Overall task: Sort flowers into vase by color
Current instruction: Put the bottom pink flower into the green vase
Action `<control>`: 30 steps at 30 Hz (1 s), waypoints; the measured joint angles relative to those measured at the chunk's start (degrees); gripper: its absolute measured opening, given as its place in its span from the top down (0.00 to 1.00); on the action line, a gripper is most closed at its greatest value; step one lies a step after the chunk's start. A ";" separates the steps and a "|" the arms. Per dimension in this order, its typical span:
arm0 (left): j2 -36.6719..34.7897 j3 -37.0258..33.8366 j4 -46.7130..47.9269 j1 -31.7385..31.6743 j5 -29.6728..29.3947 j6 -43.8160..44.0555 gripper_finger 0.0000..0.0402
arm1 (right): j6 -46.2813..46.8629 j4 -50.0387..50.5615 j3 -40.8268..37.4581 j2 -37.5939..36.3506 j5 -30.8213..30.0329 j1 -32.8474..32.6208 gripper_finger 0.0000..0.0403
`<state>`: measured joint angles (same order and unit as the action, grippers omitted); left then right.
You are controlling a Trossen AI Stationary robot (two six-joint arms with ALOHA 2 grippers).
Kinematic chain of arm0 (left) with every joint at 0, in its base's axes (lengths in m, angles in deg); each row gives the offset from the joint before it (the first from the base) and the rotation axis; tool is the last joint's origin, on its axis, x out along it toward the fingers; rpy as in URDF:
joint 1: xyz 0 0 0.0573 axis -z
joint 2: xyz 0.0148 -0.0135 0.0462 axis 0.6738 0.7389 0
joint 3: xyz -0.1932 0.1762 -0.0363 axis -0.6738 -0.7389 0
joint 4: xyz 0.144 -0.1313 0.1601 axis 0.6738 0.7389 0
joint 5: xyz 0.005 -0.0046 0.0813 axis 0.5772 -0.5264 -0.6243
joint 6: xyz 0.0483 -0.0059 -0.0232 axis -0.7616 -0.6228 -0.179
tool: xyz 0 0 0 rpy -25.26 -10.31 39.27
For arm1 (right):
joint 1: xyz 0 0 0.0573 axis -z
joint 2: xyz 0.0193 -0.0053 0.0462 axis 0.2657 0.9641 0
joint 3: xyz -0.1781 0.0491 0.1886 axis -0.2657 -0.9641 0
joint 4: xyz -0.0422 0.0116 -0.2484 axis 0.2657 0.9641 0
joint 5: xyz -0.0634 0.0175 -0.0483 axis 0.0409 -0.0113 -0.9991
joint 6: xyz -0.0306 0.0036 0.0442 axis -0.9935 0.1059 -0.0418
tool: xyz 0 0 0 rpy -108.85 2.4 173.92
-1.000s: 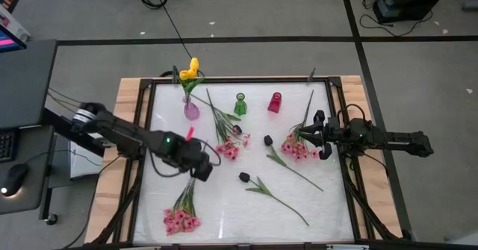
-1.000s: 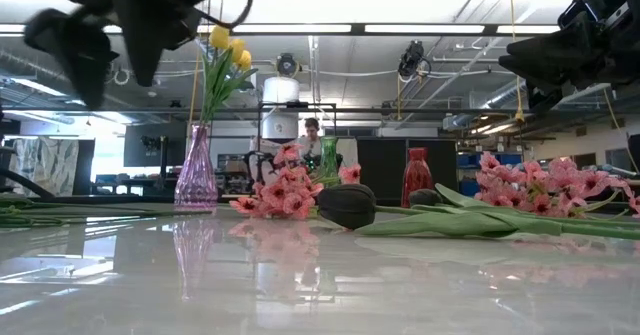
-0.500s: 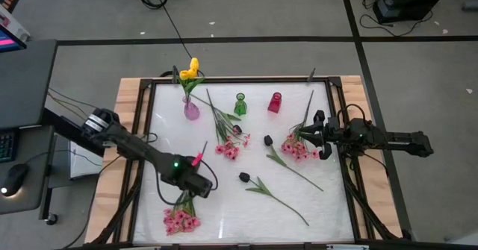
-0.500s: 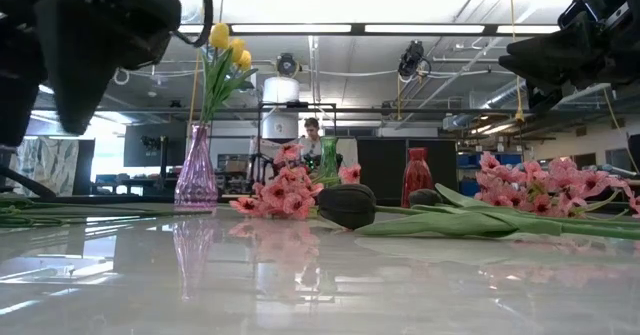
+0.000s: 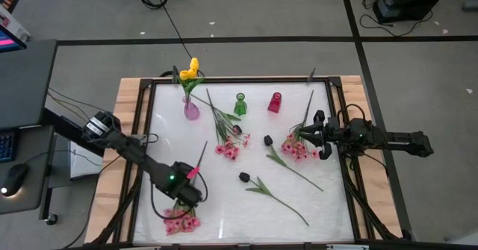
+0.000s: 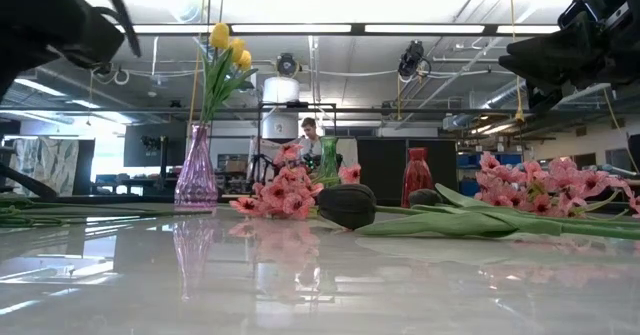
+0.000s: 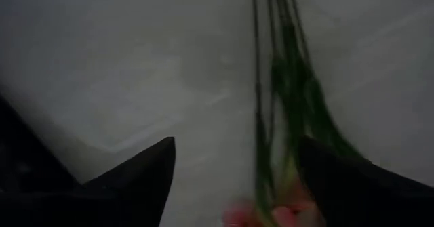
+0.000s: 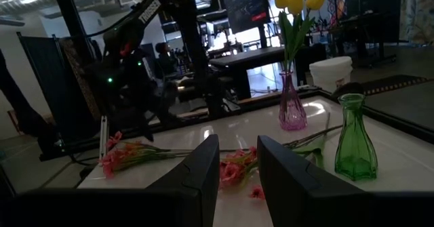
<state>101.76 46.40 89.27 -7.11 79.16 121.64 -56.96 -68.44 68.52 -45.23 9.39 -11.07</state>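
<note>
Glossy white tabletop, wood-framed. Your left gripper, lower left of the high view, hangs jaws wide over the thin stems of a pink blossom spray. Right gripper, right edge, is part-closed, empty. Yellow tulips stand in the purple glass vase, upper left.

Blurred pink blossoms, cut off

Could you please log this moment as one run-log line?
left gripper: open over pink spray | right gripper: waiting by right-side pink spray | yellow tulips: in purple vase
</note>
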 joint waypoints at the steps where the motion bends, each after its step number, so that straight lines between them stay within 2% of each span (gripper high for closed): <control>1: 0.00 0.00 0.78 0.28 -0.26 -0.05 0.28 | 0.00 0.02 0.00 0.02 0.00 0.00 0.73; 5: 0.00 0.00 1.53 0.78 -1.23 -2.20 0.44 | 0.00 0.03 0.01 0.02 0.01 0.02 0.73; 15: -0.02 0.00 1.60 2.22 -1.40 -7.91 0.96 | 0.00 0.02 0.00 0.00 0.00 0.00 0.73; 24: 3.54 0.00 0.78 3.34 -1.70 -9.08 0.99 | 0.00 0.02 0.00 0.02 0.00 0.00 0.73; 30: 5.34 0.00 -3.45 3.29 -1.61 -8.94 0.99 | 0.00 0.02 0.01 0.00 0.00 0.00 0.73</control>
<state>107.10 46.40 85.81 -3.83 77.55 112.70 -56.96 -68.43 68.53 -45.23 9.39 -11.07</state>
